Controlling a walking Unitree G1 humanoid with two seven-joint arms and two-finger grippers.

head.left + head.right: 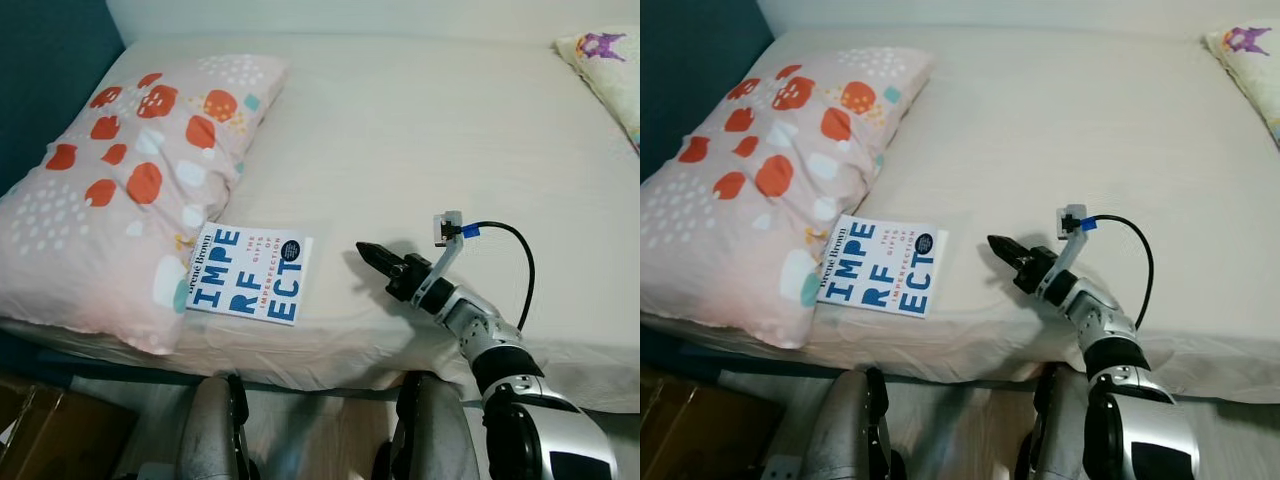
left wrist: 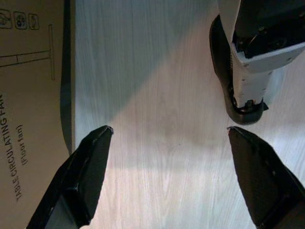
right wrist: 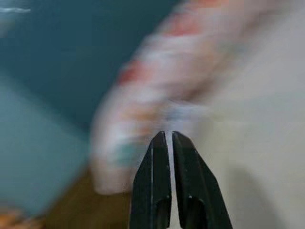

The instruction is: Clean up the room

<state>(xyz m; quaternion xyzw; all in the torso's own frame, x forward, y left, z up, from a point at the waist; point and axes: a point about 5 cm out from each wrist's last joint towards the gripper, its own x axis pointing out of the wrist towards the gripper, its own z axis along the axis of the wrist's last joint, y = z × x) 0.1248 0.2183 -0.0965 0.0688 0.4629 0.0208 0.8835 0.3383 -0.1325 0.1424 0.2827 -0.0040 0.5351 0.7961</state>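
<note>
A white book (image 1: 251,274) with blue letters lies flat on the bed near its front edge, one side tucked against a pink pillow (image 1: 120,180) with red and white spots. My right gripper (image 1: 364,251) hovers just above the sheet a short way to the right of the book, pointing at it, fingers shut with nothing between them. In the right wrist view the shut fingers (image 3: 167,157) point at the blurred pillow. My left gripper (image 2: 169,131) hangs open over the wooden floor.
The cream bed sheet (image 1: 420,130) stretches wide behind the book. A second patterned pillow (image 1: 605,60) lies at the far right corner. A teal wall borders the left. A cardboard fan box (image 2: 28,119) and my foot (image 2: 245,71) are on the floor.
</note>
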